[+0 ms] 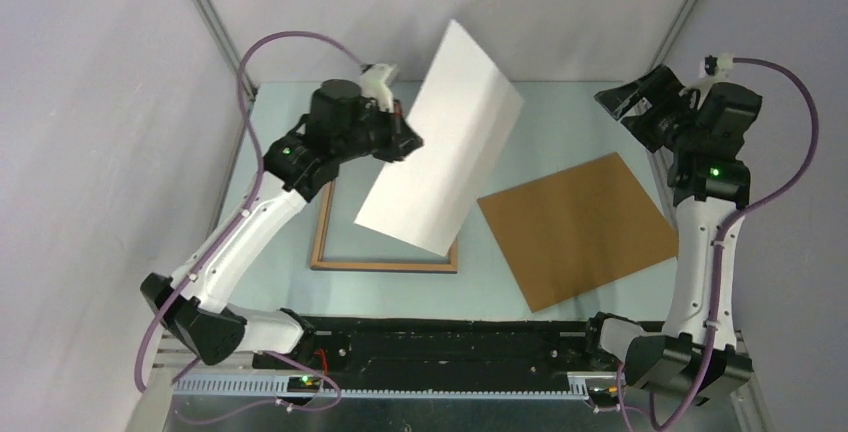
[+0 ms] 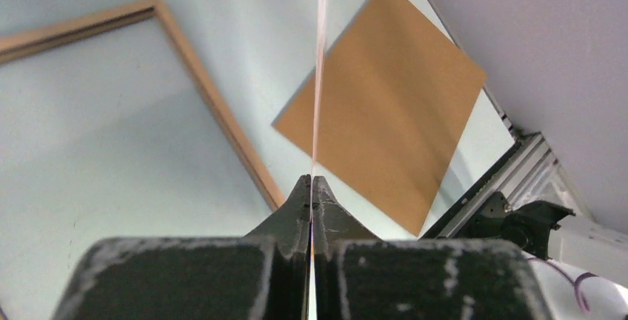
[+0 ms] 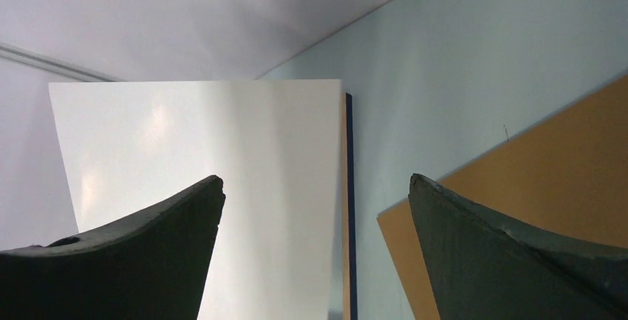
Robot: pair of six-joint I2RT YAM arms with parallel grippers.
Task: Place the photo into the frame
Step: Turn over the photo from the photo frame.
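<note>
- Frame point(image 1: 385, 266): laid flat on table point(image 1: 560, 117), wood-brown side up.
- Photo point(image 1: 445, 142): held in air above frame's right part, tilted steeply, plain white back shown to top camera; lower corner seen over frame's right rail.
- Left gripper point(image 2: 312, 181): fingers pressed shut on photo's edge, above frame; sheet seen edge-on between them.
- Backing board point(image 1: 580, 227): flat on table, right of frame, not touching it.
- Right gripper point(image 1: 632, 102): raised, well right of frame, beyond board; fingers spread wide, nothing held.
</note>
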